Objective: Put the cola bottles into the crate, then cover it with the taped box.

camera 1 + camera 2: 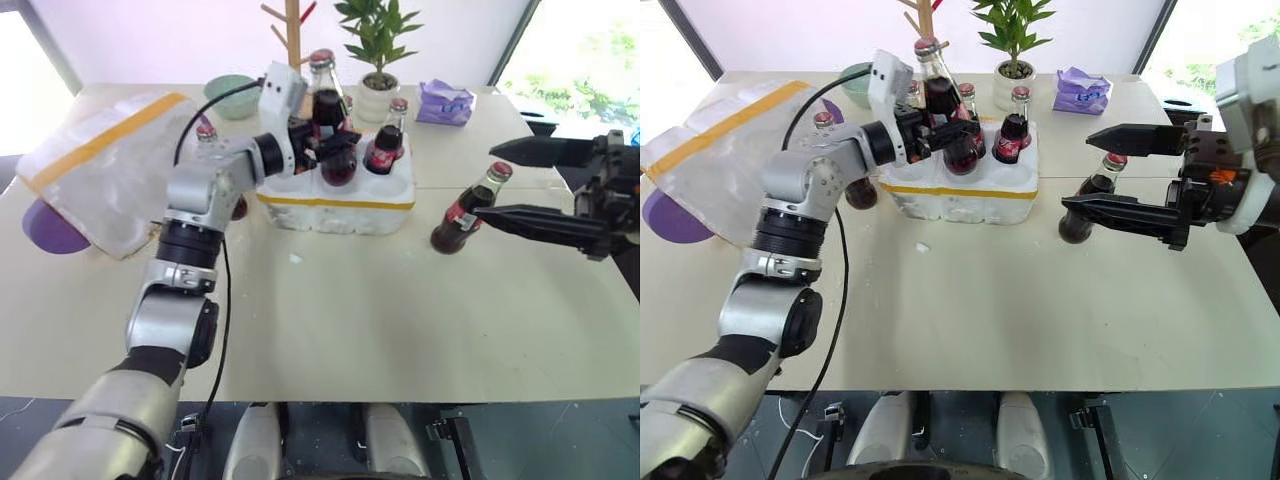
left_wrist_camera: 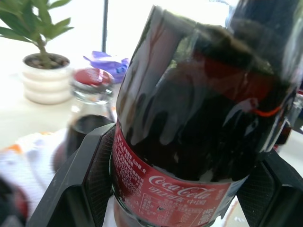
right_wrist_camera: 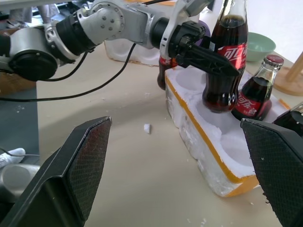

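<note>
Left gripper (image 1: 952,138) is clamped on a cola bottle (image 1: 936,90), which I see held over the crate (image 1: 958,196), its base above a hole near the middle of the block; in the right wrist view the bottle's bottom sits just at the rim of that hole, and I cannot tell whether it touches the foam. Right gripper (image 1: 1110,172) stands with its two black fingers spread wide and nothing between them, to the right of the crate. One loose bottle (image 1: 466,212) stands on the table (image 1: 380,320) just behind the lower finger; I cannot tell whether they touch. I count at least two bottles seated in the far side of the crate, one at its right end (image 1: 388,140). Another bottle (image 1: 208,135) stands on the table left of the crate, partly hidden by the left arm. I note the taped box (image 1: 105,170) lying tilted at the table's left edge, well apart from the crate. A small foam crumb (image 1: 923,246) lies in front of the crate.
</note>
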Robot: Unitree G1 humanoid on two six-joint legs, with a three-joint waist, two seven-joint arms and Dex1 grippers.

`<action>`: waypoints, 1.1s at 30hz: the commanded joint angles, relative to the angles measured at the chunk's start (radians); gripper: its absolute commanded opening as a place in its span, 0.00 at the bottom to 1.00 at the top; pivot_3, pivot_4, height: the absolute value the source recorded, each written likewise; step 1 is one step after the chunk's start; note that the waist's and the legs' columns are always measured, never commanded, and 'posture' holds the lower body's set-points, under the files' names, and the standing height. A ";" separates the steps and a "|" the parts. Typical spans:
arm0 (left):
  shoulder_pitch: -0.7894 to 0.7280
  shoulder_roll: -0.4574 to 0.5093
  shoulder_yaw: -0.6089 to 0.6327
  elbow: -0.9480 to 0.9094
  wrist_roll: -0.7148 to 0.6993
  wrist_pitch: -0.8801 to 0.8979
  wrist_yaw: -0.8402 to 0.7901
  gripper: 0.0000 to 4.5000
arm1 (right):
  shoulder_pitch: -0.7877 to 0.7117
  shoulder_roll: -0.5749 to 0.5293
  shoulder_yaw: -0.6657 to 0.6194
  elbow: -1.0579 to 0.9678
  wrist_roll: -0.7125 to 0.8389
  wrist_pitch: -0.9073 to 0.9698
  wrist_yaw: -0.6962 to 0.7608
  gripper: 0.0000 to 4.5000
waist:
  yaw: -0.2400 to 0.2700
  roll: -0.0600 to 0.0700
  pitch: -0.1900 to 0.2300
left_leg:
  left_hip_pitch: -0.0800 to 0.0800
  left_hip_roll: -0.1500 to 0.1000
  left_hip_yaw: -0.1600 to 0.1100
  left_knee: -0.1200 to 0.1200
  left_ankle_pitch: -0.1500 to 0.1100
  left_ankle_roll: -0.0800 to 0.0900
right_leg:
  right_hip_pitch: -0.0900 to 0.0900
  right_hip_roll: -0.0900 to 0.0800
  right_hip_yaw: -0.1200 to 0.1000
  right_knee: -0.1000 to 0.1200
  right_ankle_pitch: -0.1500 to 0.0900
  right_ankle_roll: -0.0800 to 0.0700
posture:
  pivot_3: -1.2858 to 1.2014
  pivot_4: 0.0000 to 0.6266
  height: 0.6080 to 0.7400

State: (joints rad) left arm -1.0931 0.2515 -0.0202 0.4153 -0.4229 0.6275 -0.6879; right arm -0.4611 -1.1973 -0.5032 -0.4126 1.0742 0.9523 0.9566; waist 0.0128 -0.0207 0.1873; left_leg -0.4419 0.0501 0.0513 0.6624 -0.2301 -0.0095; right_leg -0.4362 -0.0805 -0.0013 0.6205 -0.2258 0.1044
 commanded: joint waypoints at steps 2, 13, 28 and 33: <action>-0.031 -0.018 -0.005 0.012 0.030 -0.048 -0.011 0.63 | -0.003 0.001 -0.040 -0.015 0.009 -0.021 -0.012 1.00 | 0.000 0.000 0.000 | -0.001 0.000 0.000 0.002 0.000 0.000 | 0.000 0.000 0.000 0.000 0.001 0.001 | 0.52 0.24 1.00; -0.035 -0.074 -0.114 0.212 0.216 -0.163 0.003 0.63 | -0.004 0.031 0.021 0.005 -0.036 -0.063 -0.029 1.00 | 0.000 0.000 0.000 | -0.001 0.000 0.000 0.002 0.000 0.000 | 0.000 0.000 0.000 0.000 0.001 0.001 | 0.52 0.24 1.00; 0.224 0.121 0.127 -0.245 -0.164 0.029 -0.325 0.99 | -0.009 0.084 0.072 0.005 -0.045 -0.070 -0.057 1.00 | -0.016 0.001 -0.001 | 0.001 0.000 -0.002 0.003 0.000 0.000 | -0.001 0.000 0.000 0.008 0.001 0.002 | 0.52 0.24 1.00; 0.314 0.269 0.277 -0.351 -0.319 0.176 -0.322 0.99 | -0.016 0.099 0.098 0.015 -0.052 -0.075 -0.056 1.00 | -0.024 0.001 -0.001 | 0.001 0.000 -0.003 0.003 0.000 0.000 | -0.001 0.001 0.000 0.010 0.001 0.002 | 0.52 0.24 1.00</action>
State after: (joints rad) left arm -0.7841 0.4967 0.2089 0.1284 -0.6895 0.7772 -1.0191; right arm -0.4611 -1.1037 -0.3966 -0.3887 1.0229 0.8972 0.8992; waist -0.0109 -0.0196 0.1867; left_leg -0.4406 0.0500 0.0482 0.6668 -0.2300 -0.0092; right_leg -0.4363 -0.0804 -0.0014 0.6302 -0.2253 0.1058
